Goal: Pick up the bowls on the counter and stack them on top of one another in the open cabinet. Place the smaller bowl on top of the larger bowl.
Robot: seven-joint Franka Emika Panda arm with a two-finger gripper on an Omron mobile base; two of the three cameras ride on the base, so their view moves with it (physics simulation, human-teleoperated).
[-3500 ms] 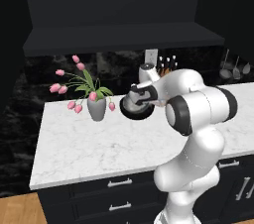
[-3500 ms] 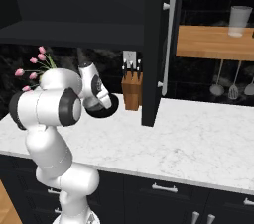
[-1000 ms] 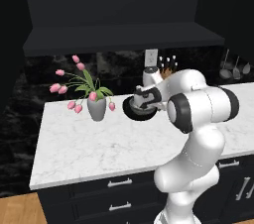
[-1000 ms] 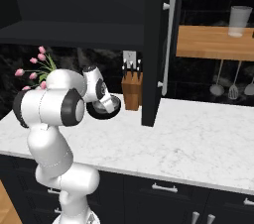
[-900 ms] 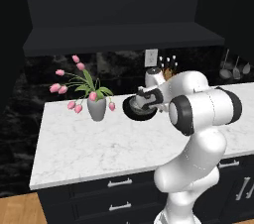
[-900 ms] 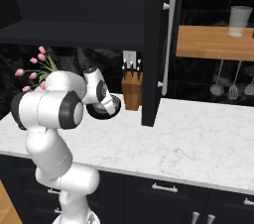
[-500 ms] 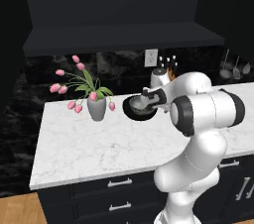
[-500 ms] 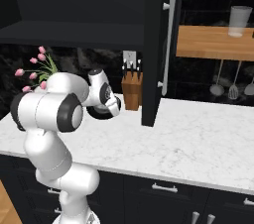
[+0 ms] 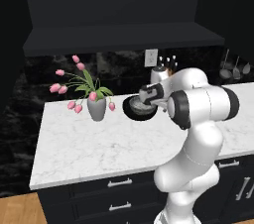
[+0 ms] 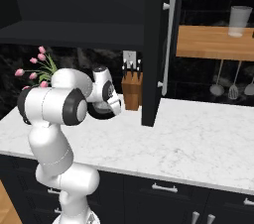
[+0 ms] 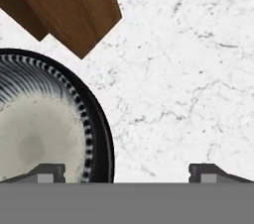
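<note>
The smaller bowl (image 11: 34, 139), pale and speckled inside with a striped band, sits on the white marble counter (image 11: 188, 69). A glossy black ring surrounds it; I cannot tell whether that is its own wall or the larger bowl under it. From the base it reads as one dark bowl (image 9: 138, 110) with a grey inside, partly hidden behind the hand (image 10: 100, 115). My gripper (image 11: 129, 173) hangs open just above it (image 9: 145, 105) (image 10: 113, 107), one fingertip over the bowl's inside, the other over bare counter. The cabinet shelf (image 9: 124, 37) (image 10: 64, 32) runs above.
A wooden knife block (image 11: 64, 5) (image 9: 166, 67) (image 10: 131, 91) stands right behind the bowl. A grey vase of pink tulips (image 9: 96, 109) (image 10: 37, 67) is to its left. The open cabinet door (image 10: 158, 44) hangs to the right of the arm.
The hand has crept slightly to the right over the bowl and the elbow has swung right with it. The jaws stay wide apart and the bowl has not moved.
</note>
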